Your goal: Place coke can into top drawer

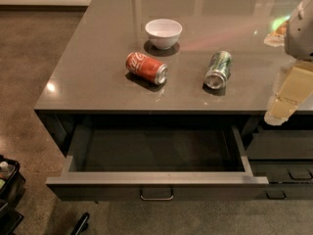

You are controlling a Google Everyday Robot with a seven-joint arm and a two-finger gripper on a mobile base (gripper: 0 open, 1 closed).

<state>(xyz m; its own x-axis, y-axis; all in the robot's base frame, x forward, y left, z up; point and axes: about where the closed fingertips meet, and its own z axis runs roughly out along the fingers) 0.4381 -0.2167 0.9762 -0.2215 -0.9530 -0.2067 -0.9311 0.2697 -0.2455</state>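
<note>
**A:** What sits nearest?

**B:** The wide, shallow dark grey top drawer (156, 179) with the brushed metal top edge. It stands pulled out, with its small metal loop handle (156, 195) at the middle of the front. Its dark floor lies open from above, just below the front lip of the glossy grey stone surface (83, 84).

**A:** And the can?

**B:** The small red aluminium coke can (146, 67) lies on its side on that surface, set back from the front lip and over the drawer's middle. Its long axis runs slantwise, with the silver end pointing toward the near right.

**A:** Where is the gripper?

**B:** The cream-coloured gripper (284, 99) hangs at the right edge of the view, over the surface's front right part, and holds nothing. It is spread wide open. The coke can lies well apart from it, toward the left of the view.

**A:** Anything between?

**B:** A green and silver drink can (218, 70), also on its side, lies between the two. I judge a straight sideways reach would risk knocking it, so coming over it looks safer. The red can could also roll if nudged across its axis.

**A:** Farther back?

**B:** A white round bowl (163, 32) sits just behind the coke can, close but apart. That leaves more room in front of the can than behind.
</note>
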